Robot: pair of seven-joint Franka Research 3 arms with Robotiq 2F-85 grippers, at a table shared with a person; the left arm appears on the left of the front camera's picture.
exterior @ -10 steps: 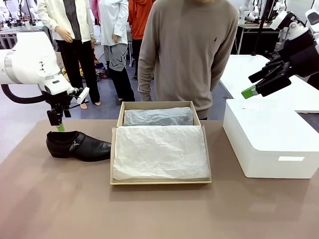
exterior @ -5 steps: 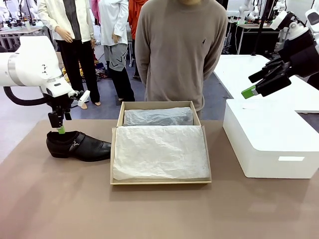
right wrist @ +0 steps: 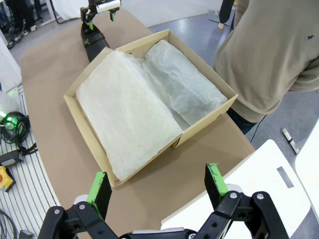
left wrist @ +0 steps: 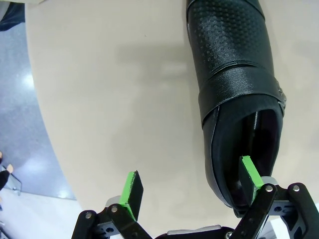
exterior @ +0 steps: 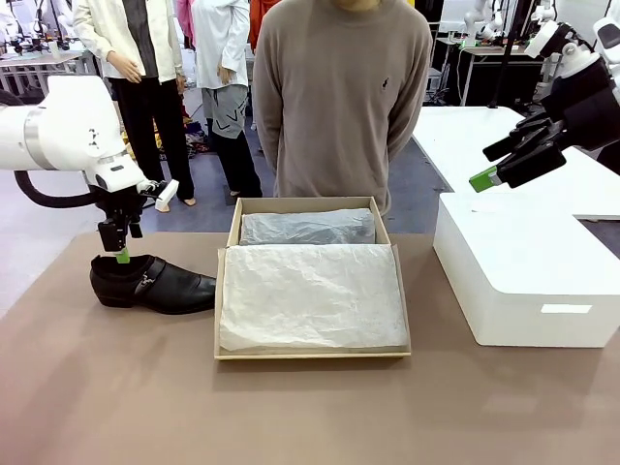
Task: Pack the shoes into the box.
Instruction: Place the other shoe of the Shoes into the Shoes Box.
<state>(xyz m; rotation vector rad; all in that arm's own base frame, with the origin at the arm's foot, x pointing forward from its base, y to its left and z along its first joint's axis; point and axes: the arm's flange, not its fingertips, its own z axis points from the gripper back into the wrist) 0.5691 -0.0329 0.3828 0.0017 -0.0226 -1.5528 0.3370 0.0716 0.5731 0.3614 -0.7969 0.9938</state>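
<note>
Easing down left of the cardboard shoebox [exterior: 305, 202], the left pincer [exterior: 121, 255], spread wide, straddles the heel wall of the black dress shoe [exterior: 160, 284], ready to grip. The right pincer [exterior: 486, 165] hangs wide.

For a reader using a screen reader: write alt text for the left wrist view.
The left end effector, open, hangs above the heel end of a black shoe lying on the tan table: one green-padded finger is over the shoe's opening, the other over bare table. Grey-blue floor shows beyond the table's curved edge.
</note>
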